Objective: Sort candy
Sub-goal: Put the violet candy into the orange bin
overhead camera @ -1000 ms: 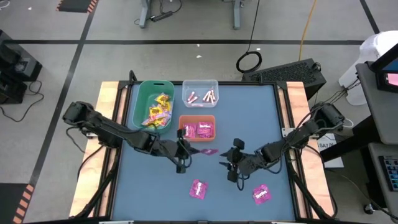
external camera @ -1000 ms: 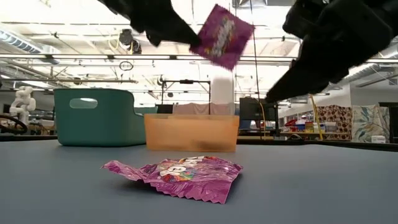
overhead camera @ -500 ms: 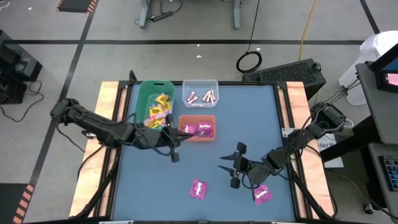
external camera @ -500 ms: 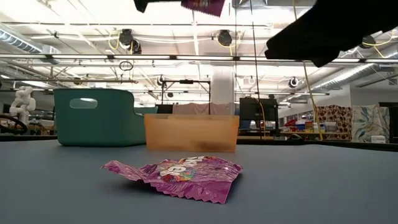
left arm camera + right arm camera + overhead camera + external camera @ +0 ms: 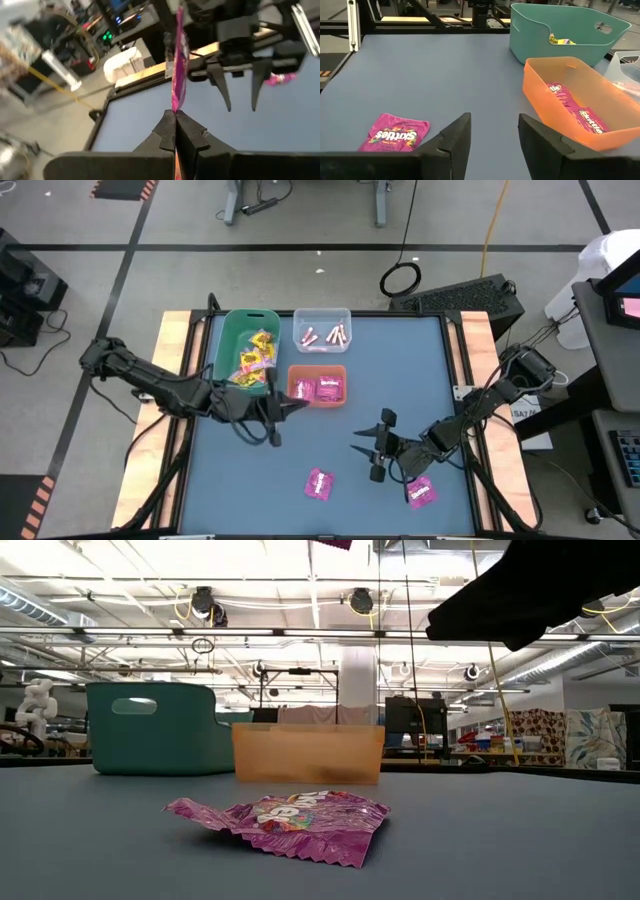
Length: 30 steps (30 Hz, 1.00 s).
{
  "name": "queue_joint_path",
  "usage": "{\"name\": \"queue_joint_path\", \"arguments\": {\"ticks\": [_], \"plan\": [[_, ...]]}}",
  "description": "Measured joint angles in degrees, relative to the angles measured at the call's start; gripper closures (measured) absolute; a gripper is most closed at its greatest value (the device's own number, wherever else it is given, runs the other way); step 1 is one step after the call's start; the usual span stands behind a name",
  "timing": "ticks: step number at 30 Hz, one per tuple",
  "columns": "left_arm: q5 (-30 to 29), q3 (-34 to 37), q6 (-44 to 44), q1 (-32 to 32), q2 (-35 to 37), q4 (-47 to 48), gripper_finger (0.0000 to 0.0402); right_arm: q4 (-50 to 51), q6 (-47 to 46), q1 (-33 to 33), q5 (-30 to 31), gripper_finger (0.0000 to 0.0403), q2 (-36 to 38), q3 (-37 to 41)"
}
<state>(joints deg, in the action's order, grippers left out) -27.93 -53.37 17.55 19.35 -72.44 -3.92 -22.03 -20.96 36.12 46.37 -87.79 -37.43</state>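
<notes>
Tabletop blue-grey w/ pale wood side strips. Bins at far edge: green bin w/ yellow candy; clear bin w/ pale pink sticks; orange bin w/ magenta packets. Loose magenta packets w/ white lettering near front edge. Both arms black.

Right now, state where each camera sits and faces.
High view: above the table, facing down at a slant; both arms, left gripper, right gripper.
Low view: tabletop height, facing the orange bin; dark arm overhead.
Left wrist view: past its shut gripper holding a magenta packet.
Right wrist view: past its open gripper toward the orange bin.
Shared: low and right wrist views show the orange bin.
</notes>
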Motion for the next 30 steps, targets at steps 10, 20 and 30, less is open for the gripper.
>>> {"name": "queue_joint_path", "arguments": {"ticks": [10, 20, 30], "plan": [[0.5, 0.0, 20.8, 4.3, 0.0, 0.1, 0.0401, 0.1, 0.2, 0.0, 0.0, 0.0248, 0.0, 0.0], [-1.4, 0.0, 26.5, 5.4, 0.0, 0.2, 0.0401, 1.1, -0.8, 0.0, -0.2, 0.0248, 0.0, 0.0], [-5.7, 0.0, 15.9, 5.3, 0.0, -0.2, 0.0401, 1.3, -0.8, 0.0, -0.2, 0.0248, 0.0, 0.0]]}}
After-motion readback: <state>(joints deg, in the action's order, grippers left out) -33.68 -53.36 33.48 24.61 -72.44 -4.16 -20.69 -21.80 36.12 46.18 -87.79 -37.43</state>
